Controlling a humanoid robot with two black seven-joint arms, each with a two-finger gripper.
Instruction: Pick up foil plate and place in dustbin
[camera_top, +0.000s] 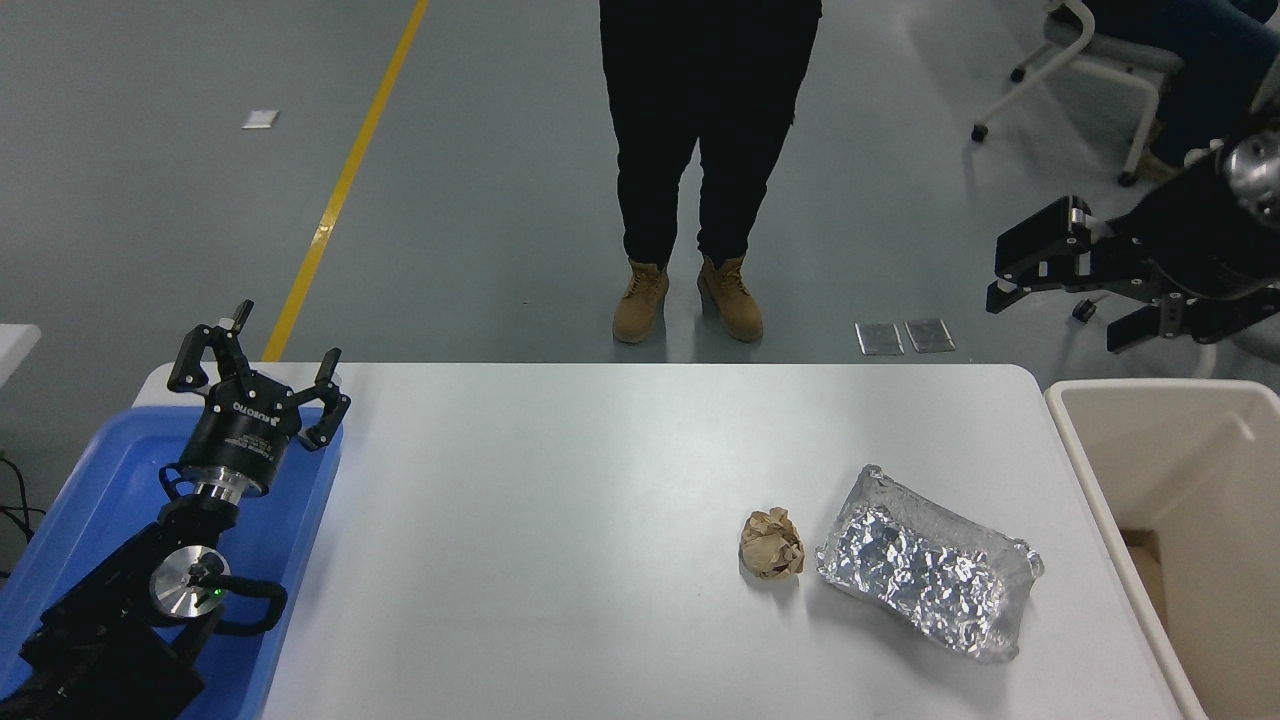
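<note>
On the right half of the white table (560, 520), seen from the head camera, the foil plate (925, 577) is laid flat near the front edge, with a small crumpled brown paper ball (771, 544) just beside it on its left, apart from it. The plate is judged to be very light, thin and easily crushed, with a slippery crinkled skin; the raised bent rim along a long side is thought the best place for a pinch, and only gentle pressure is advised. Just past the table's right edge, the cream dustbin (1090, 480) is stood open; a brown piece is seen at the bottom inside the part that shows, though much of it is cut off by the frame. At the upper right, the right gripper (1060, 300) is held high above the floor beyond the bin, fingers spread and nothing between them, well apart from the plate. At the lower left, the left gripper (258, 372) is parked over a blue tray (90, 500), fingers likewise spread; no contents can be made out in the tray. A person's legs (690, 170) are seen at the far side.
</note>
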